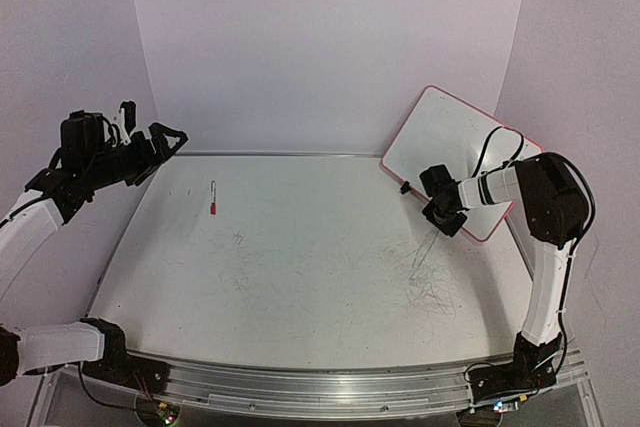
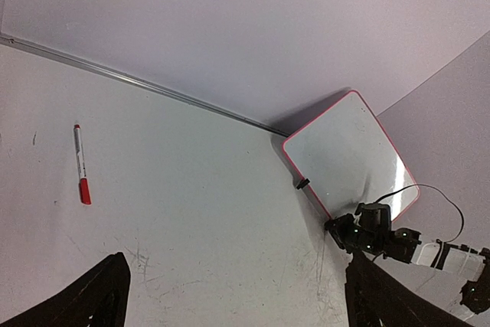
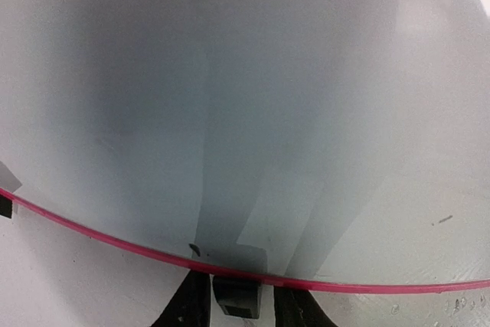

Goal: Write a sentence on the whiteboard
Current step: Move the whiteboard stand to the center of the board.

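Whiteboard (image 1: 450,147) sits at the far right corner of the bench, tilted, apparently propped against the walls there. Its face is blank, with no writing in any view. It looks awkward to write on in that pose, so the likely aim is to drag it flat toward mid-bench.

Right gripper (image 1: 443,215) is at the board's near edge. The overhead view shows only the wrist body against the red rim, and the jaws are hidden. The right wrist view fills that in: two black fingers (image 3: 191,304) flank a dark block (image 3: 237,296) under the rim, possibly one of the board's clip feet. Only slivers of gap show. Cannot tell whether they have pinched it or are merely close around it.

Left gripper (image 1: 168,142) is held high over the far left corner, jaws spread wide and carrying nothing. It probably waits clear of the working area.

Marker (image 1: 213,197) lies on the bench toward the far left, well apart from the board. The left wrist view shows its red cap at the near end, which is also plain from overhead.
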You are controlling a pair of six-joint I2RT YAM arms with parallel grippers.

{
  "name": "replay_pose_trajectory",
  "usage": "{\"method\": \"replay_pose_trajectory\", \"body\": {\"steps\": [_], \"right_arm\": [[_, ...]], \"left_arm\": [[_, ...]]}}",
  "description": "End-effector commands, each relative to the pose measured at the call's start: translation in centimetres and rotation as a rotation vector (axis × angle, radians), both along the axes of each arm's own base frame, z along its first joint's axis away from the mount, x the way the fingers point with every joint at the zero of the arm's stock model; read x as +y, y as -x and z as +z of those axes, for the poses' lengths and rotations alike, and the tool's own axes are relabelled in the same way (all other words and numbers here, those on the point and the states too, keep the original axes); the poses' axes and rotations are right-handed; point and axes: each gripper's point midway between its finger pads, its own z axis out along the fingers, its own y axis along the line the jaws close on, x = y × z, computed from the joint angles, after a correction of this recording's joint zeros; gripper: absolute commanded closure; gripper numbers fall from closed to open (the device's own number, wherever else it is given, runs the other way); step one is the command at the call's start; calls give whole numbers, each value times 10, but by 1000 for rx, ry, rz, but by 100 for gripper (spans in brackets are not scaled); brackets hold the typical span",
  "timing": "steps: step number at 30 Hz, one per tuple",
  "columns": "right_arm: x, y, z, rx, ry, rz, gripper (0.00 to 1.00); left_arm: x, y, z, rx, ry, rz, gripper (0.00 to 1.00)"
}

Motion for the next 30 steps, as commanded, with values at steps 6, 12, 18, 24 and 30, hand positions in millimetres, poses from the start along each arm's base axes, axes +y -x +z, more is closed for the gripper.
{"method": "replay_pose_trajectory", "body": {"steps": [6, 12, 18, 24, 30], "right_arm": [[0, -9, 19, -46, 35, 35, 87], [10, -2, 20, -37, 62, 112, 99], [28, 9, 21, -24, 104, 227, 100], [54, 27, 17, -14, 149, 396, 100], [96, 52, 28, -87, 144, 628, 100]], "left_arm": [[2, 1, 9, -29, -13, 8, 1], [1, -1, 5, -17, -14, 9, 1], [1, -3, -2, -2, -19, 9, 1], [0, -6, -12, 24, -25, 5, 1], [-1, -9, -19, 43, -33, 3, 1]]}}
